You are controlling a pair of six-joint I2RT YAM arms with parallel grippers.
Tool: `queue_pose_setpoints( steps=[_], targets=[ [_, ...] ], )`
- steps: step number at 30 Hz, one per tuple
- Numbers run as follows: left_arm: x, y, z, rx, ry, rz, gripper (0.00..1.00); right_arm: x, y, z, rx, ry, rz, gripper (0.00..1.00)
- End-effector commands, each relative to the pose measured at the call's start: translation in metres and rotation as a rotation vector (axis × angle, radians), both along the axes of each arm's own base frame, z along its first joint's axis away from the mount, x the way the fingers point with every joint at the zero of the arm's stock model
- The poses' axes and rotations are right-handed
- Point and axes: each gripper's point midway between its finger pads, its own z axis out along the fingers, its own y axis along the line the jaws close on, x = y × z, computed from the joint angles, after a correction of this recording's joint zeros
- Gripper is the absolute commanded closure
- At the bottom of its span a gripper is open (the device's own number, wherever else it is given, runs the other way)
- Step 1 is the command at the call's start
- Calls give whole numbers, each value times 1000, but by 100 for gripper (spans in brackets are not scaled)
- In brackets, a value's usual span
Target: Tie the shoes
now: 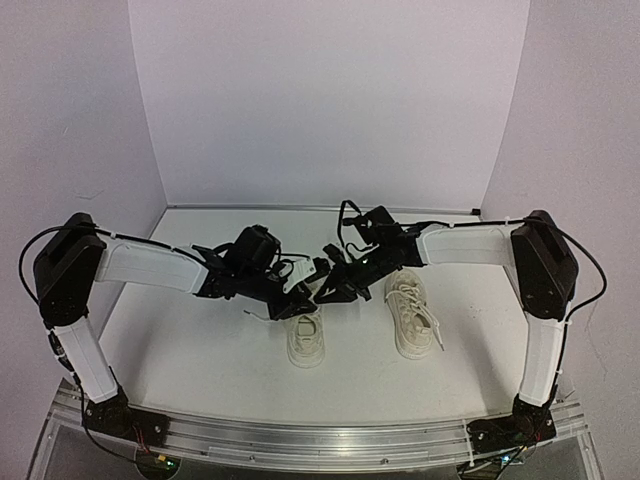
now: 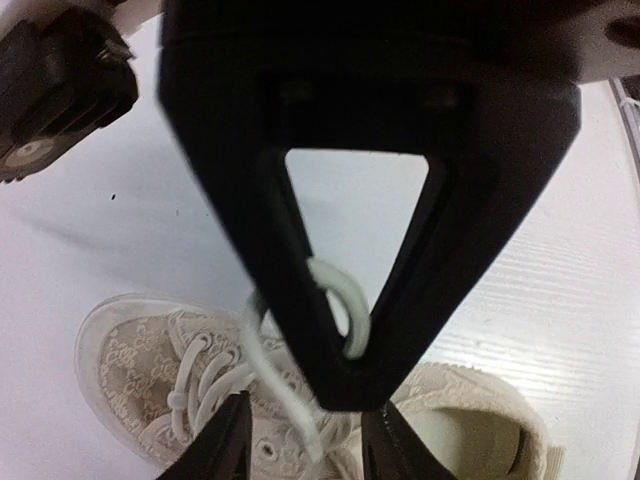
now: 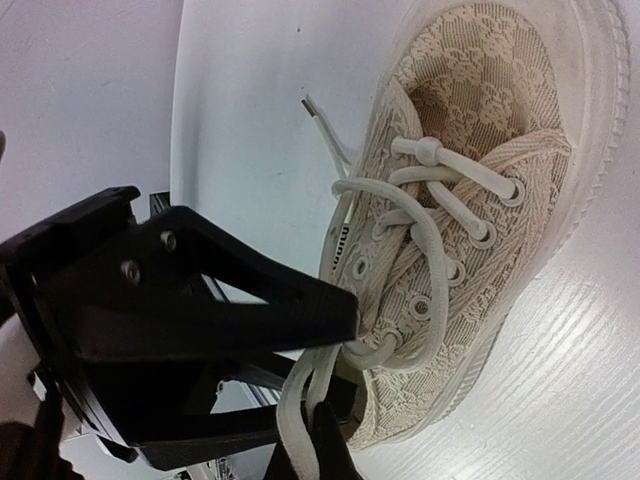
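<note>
Two cream-white shoes stand side by side on the table: the left shoe (image 1: 305, 340) and the right shoe (image 1: 412, 312). Both grippers meet over the heel end of the left shoe. My right gripper (image 1: 332, 290) (image 3: 320, 428) is shut on a loop of that shoe's white lace (image 3: 300, 420) just above the top eyelets. From the left wrist it shows as a black V pinching the lace loop (image 2: 347, 310). My left gripper (image 1: 298, 296) (image 2: 310, 445) is open, its fingers either side of a hanging lace strand over the left shoe (image 2: 150, 380).
A loose lace end (image 3: 312, 106) lies on the white table (image 1: 200, 350) beside the left shoe. The right shoe's laces trail toward the front. White walls enclose the back and sides. A metal rail (image 1: 320, 440) runs along the near edge.
</note>
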Motion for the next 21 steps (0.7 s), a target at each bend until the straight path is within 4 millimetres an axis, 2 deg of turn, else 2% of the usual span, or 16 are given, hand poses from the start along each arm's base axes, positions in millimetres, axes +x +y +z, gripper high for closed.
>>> queue_pose_setpoints(
  steps=[1, 3, 6, 9, 15, 21],
  targets=[
    [22, 26, 61, -89, 4, 49, 55, 4, 5, 4, 7, -38, -2, 100],
    [30, 46, 62, -59, 24, 83, 53, 4, 4, 4, 7, -41, -4, 100],
    [35, 76, 49, 1, 78, 125, 53, 5, 5, 7, 11, -45, -5, 100],
    [31, 93, 32, 50, 123, 132, 53, 7, 7, 10, 16, -49, -5, 100],
    [20, 100, -10, 142, 174, 80, 57, 8, 8, 12, 21, -48, -7, 100],
    [28, 88, -22, 119, 181, 59, 57, 8, 8, 11, 19, -43, -11, 100]
  ],
)
